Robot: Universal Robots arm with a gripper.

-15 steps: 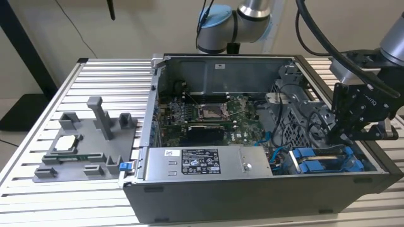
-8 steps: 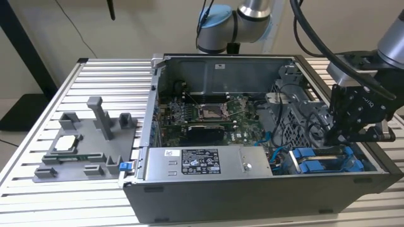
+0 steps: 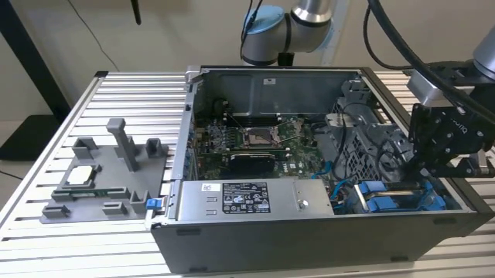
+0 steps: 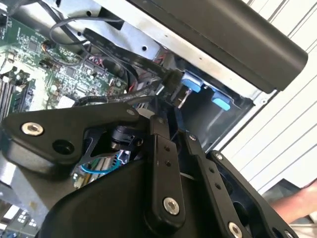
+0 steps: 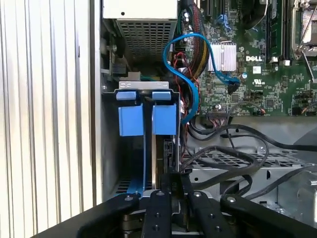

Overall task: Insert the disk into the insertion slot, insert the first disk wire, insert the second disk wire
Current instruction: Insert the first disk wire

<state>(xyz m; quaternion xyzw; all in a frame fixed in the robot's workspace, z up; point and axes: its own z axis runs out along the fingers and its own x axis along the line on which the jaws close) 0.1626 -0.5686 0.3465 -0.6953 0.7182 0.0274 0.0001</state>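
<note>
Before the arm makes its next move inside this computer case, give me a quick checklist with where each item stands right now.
1. Carriers in the insertion slot: ok, two blue carriers stand side by side there.
2. Disk fully seated: cannot tell, its silver body is hidden.
3. Gripper lined up near the slot: ok.
4. Wire held by the gripper: cannot tell.
5. Black cables clear of the gripper: not ok, they loop right beside it.
6. People clear: not ok, what looks like a hand is close by.
</note>
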